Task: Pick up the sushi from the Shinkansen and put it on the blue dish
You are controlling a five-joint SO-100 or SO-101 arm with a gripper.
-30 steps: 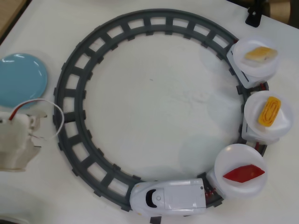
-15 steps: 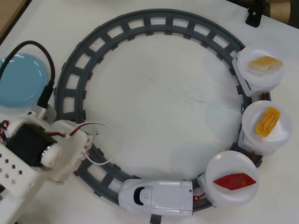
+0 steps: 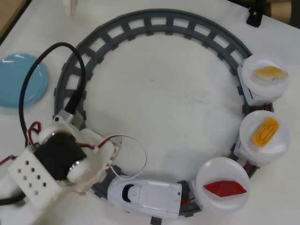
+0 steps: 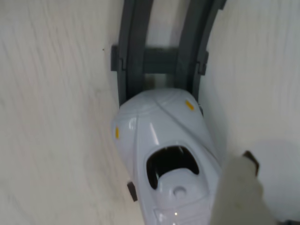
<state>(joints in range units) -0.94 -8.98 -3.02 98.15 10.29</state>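
Risks clipping the Shinkansen (image 3: 144, 198) nose beneath the gripper (image 4: 239, 187) (jaw opening impossible to tell), jolting the sushi (image 3: 224, 188) off its first of 3 white plates (image 3: 222, 185), far from the blue dish (image 3: 21, 79).

Sushi (image 3: 224, 188): small flat glossy dark-red piece, pointed at both ends, lying flat on the first round white plate behind the locomotive.

Shinkansen (image 3: 144, 198): white toy bullet train, black windshield, rounded nose pointing left in the overhead view, apparently on the track's lower curve.

Blue dish (image 3: 21, 79): round light-blue glossy plate, empty, at the left edge.
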